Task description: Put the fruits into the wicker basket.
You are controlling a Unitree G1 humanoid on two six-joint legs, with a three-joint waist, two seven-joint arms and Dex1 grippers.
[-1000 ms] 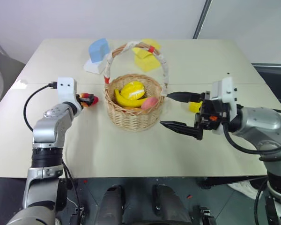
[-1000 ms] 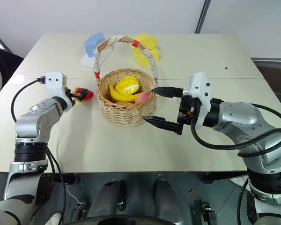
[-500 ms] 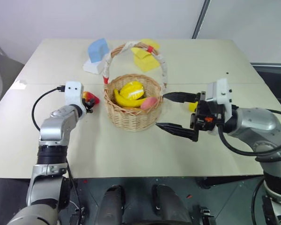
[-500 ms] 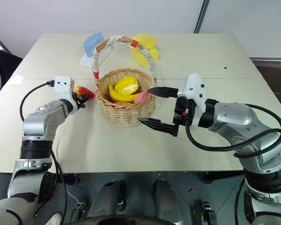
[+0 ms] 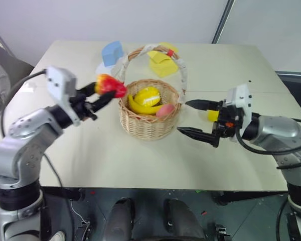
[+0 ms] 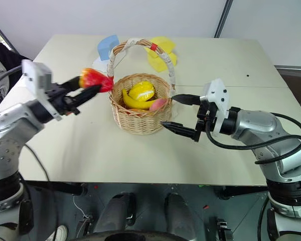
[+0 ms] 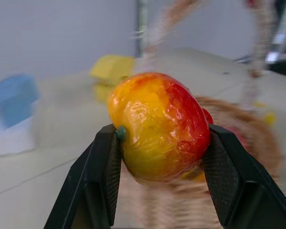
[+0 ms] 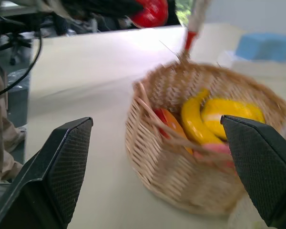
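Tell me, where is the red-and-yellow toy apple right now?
The red-and-yellow toy apple is pinched in the left gripper, held in the air just left of the round wicker basket.

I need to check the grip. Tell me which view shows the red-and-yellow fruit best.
The left wrist view: the red-and-yellow fruit sits large between the left gripper's fingers, which press both its sides. The eye views show it small, raised beside the wicker basket; the right wrist view catches it at the edge.
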